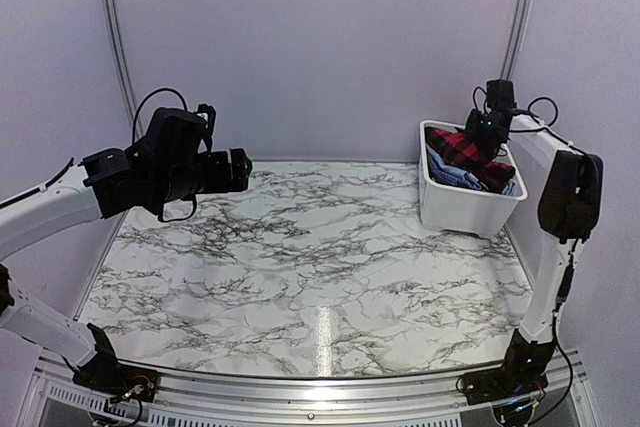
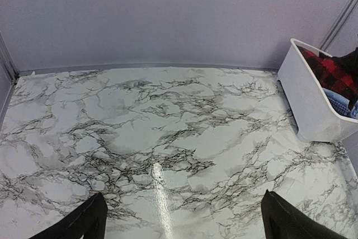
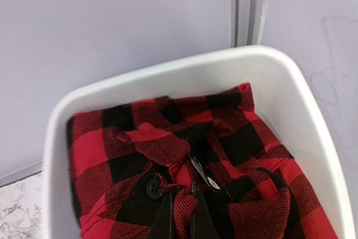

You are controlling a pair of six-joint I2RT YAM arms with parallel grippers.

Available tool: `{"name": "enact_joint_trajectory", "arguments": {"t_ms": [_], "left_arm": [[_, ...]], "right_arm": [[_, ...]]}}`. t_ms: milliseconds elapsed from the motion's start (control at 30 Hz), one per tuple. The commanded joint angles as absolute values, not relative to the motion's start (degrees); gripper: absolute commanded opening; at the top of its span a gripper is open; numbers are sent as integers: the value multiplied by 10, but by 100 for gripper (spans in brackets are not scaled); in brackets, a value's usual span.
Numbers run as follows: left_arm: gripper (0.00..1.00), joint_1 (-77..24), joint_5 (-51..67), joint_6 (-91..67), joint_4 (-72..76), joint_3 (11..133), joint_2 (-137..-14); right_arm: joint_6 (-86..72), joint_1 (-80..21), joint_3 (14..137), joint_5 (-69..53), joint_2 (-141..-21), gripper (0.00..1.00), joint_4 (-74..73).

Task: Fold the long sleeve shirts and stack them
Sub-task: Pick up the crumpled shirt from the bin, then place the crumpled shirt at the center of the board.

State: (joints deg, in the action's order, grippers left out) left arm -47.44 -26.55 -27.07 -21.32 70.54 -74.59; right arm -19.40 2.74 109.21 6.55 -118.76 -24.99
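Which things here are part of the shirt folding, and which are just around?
Job: red-and-black flannel shirt, pinched by right gripper; light blue shirt; left gripper, open.
Just around: white tub holding both shirts; marble table.

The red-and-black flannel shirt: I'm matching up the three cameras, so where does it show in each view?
Top external: the flannel shirt lies in the white tub at the far right of the table.
Left wrist: at the right edge, inside the tub.
Right wrist: it fills the lower middle, seen close up.
Shared landmark: the white tub's rim, visible around the shirt in all three views.
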Motion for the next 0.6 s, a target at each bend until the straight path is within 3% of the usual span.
{"name": "enact_joint_trajectory", "arguments": {"t_ms": [0,267,567], "left_arm": [[99,-470,-264,-270,-223,732,-762],[99,-471,-253,-269,-222,749,-776],[99,-470,-254,-276,-222,759,-781]], "right_arm": [[-165,-18,1140,107,-1110,0,-251],[-127,-68,1178,91,-1037,0,-223],[-48,-206,1274,67,-1011,0,-207]]}}
